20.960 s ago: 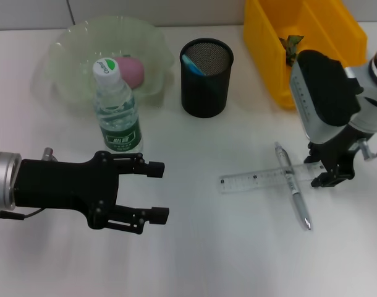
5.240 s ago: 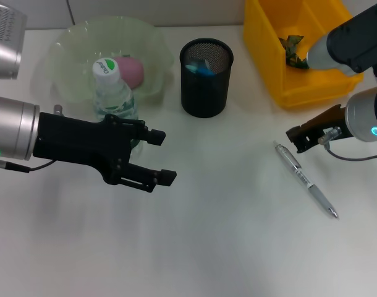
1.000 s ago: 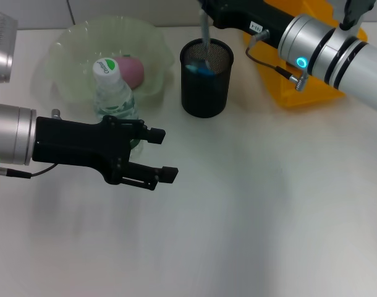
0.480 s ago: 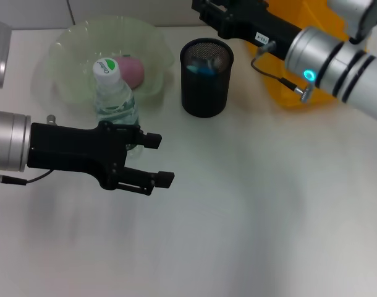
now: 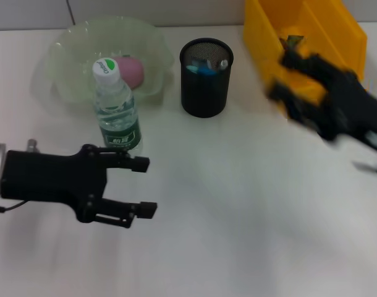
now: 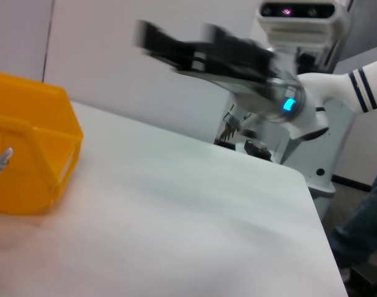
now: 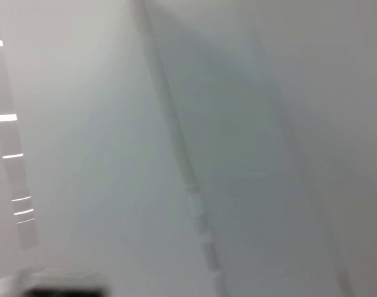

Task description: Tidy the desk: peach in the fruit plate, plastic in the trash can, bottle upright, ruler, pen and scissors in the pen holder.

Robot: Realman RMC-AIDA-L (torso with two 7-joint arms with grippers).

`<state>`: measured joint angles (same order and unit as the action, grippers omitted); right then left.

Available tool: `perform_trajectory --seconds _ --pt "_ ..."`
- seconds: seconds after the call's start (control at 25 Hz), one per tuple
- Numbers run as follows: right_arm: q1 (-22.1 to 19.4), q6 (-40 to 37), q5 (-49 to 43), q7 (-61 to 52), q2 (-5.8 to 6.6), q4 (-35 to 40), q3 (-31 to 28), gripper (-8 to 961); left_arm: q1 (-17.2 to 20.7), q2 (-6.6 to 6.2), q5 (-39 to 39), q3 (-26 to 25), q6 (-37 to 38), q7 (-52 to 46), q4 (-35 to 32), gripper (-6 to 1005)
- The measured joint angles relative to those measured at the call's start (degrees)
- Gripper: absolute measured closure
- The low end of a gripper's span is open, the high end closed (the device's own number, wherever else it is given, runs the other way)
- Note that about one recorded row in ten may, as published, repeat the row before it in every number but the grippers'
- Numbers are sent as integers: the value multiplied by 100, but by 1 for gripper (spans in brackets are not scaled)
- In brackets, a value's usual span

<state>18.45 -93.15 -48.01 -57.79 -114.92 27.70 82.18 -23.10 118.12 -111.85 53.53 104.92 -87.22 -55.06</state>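
White desk (image 5: 238, 216), grey wall (image 6: 114, 68) behind.

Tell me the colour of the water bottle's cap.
The bottle has a green and white cap, clearest in the head view.

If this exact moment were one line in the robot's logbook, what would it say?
peach: in fruit plate | bottle: upright | pen holder: items inside | left gripper: open, empty | right gripper: beside yellow bin

Black end effector (image 5: 142, 185) — silver wrist cuff
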Motion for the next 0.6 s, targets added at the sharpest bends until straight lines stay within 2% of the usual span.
perform_trajectory --seconds 0.12,0.16,0.2,0.24,0.32,0.36,0.4,0.48,0.56,0.6 --pt "-374 -801 -1138 -25 153 -104 -584 253 124 -1 0 -257 147 340 106 143" --pt "-482 -1031 -2004 -3 200 -264 -1001 253 155 -9 -2 -327 182 469 172 143" --pt "-482 -1031 -2004 -3 200 -264 -1001 253 177 -17 -7 -379 205 614 260 143" --pt "-508 -1052 -2452 8 200 -311 -1158 254 177 -17 -7 -379 205 614 260 143" --pt "-538 -1017 -3097 36 153 -373 -1391 254 195 -36 -12 -409 204 777 354 143" --pt "-568 -966 -3411 176 57 -461 -1555 254 195 -36 -12 -409 204 777 354 143" --pt "-568 -966 -3411 176 57 -461 -1555 254 227 -102 -27 -494 212 1157 646 143" --pt "-596 -957 -3460 394 -50 -504 -1620 254 227 -102 -27 -494 212 1157 646 143" --pt "-596 -954 -3474 518 -135 -502 -1616 254 218 -203 -21 -535 272 1489 935 143" --pt "-596 -954 -3474 518 -135 -502 -1616 254 219 -208 -17 -537 286 1495 940 143"
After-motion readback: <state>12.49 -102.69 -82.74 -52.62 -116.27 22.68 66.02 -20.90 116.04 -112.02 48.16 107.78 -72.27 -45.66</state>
